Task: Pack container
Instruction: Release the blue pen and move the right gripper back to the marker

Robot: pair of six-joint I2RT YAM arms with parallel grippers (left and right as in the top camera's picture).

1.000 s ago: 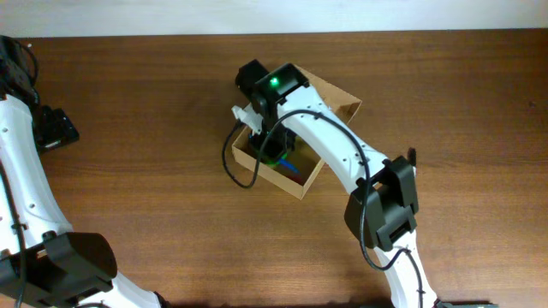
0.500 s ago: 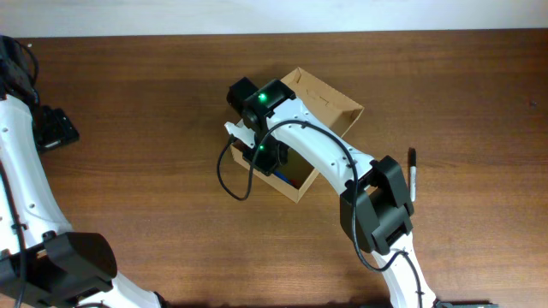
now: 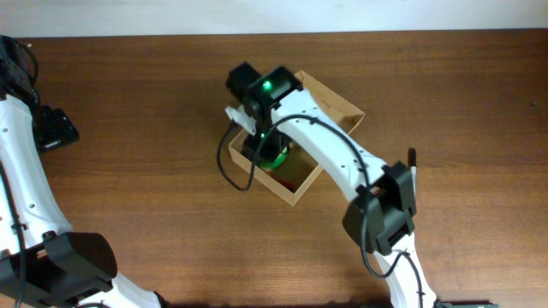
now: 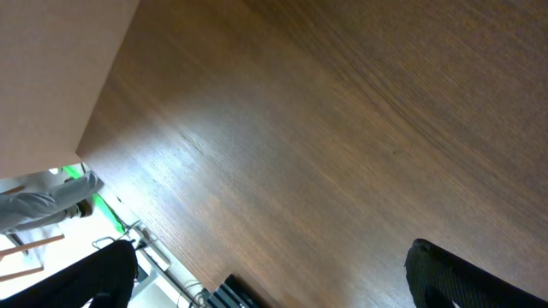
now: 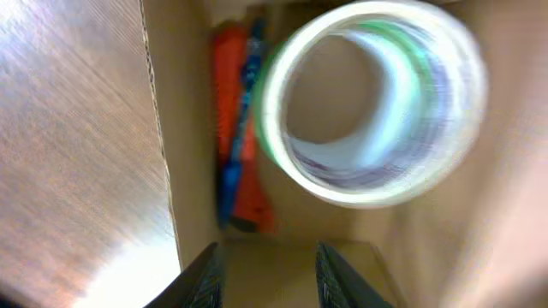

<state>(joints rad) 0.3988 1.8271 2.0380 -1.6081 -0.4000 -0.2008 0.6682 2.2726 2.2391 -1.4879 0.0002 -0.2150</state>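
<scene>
The container (image 3: pixel 344 108), a tan cardboard box with its lid flap folded back, sits at the table's middle. My right gripper (image 3: pixel 266 147) hangs over its left end. In the right wrist view this gripper (image 5: pixel 270 275) stands partly open above the container (image 5: pixel 184 128), nothing between its fingers. Just ahead of them a green-and-white tape roll (image 5: pixel 368 190) shows blurred and free of the jaws; from overhead it is a green patch (image 3: pixel 276 159). A red and blue item (image 5: pixel 235 162) lies along the box wall. My left gripper (image 4: pixel 274 275) is open over bare wood, far left (image 3: pixel 53 128).
A thin dark pen-like thing (image 3: pixel 412 159) lies on the table to the right of the container, partly behind the right arm. The table's far edge meets a white wall at the top of the overhead view.
The right gripper, shut a second ago, has partly opened and the tape roll is out of its jaws, inside the box. The box has shifted slightly. The left arm has not moved.
</scene>
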